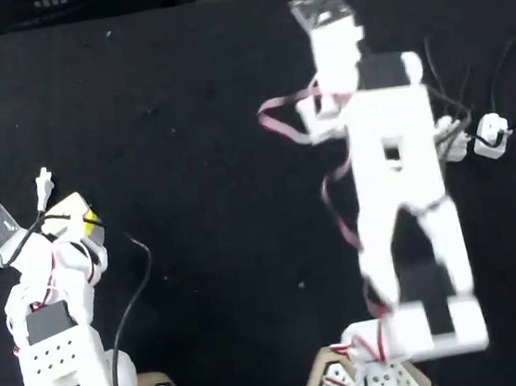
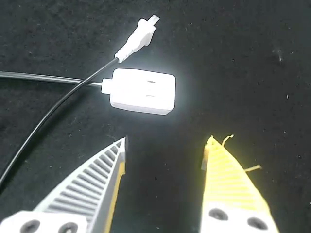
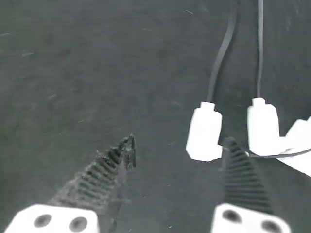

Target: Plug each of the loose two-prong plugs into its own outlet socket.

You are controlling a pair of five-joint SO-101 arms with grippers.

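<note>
Left hand (image 2: 167, 143) spread wide, holding nothing, over white outlet block (image 2: 141, 91). Loose two-prong plug (image 2: 138, 41) lies just beside the block, unplugged, near the surface's (image 1: 184, 117) left edge. Right hand (image 3: 180, 144) is likewise wide and empty, near two white outlet blocks with plugs in them by the right edge; whether either plug is fully seated, cannot tell. Judged well along. Black cord (image 2: 29, 75) crowds the left edge; working room lies toward the middle.
</note>
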